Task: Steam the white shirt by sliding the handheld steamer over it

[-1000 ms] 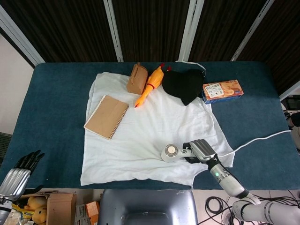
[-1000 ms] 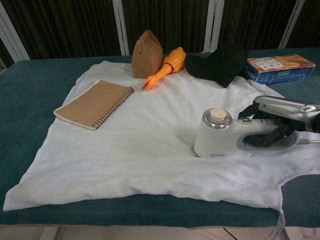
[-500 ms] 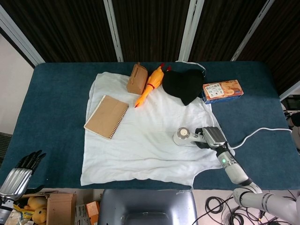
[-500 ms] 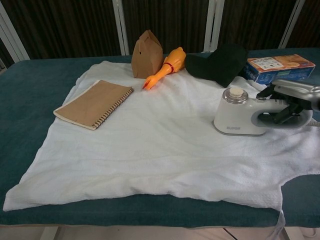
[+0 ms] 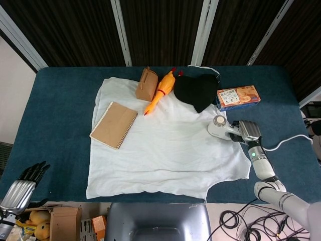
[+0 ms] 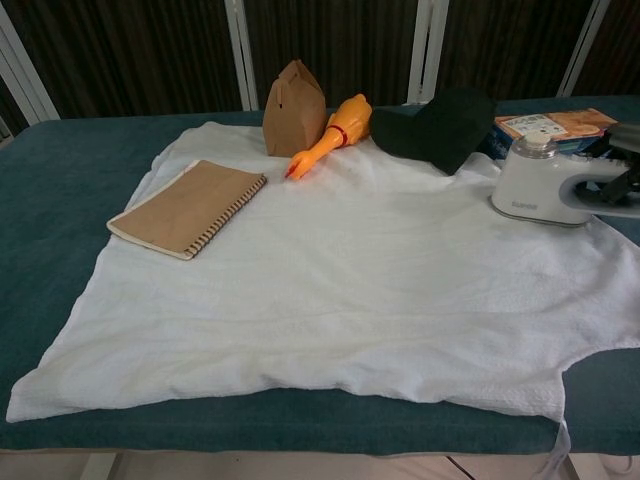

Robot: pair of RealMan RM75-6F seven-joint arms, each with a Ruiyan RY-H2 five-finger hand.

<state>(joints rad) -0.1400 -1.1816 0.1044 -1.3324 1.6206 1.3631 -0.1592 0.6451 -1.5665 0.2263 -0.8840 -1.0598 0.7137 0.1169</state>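
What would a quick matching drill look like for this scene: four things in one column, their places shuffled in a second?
1. handheld steamer
2. notebook
3. rubber chicken
4. snack box

A. on the bare blue table, off the white shirt
B. on the shirt's left part
C. at the shirt's right edge, held by the right hand
D. at the shirt's far edge, beside the paper bag

Pairs: 1-C, 2-B, 3-D, 4-A

Lots of open white shirt (image 5: 165, 150) in the middle and front. Blocked at the back by notebook (image 5: 114, 125), paper bag (image 5: 146, 85), rubber chicken (image 5: 160, 92), black cloth (image 5: 195, 91).
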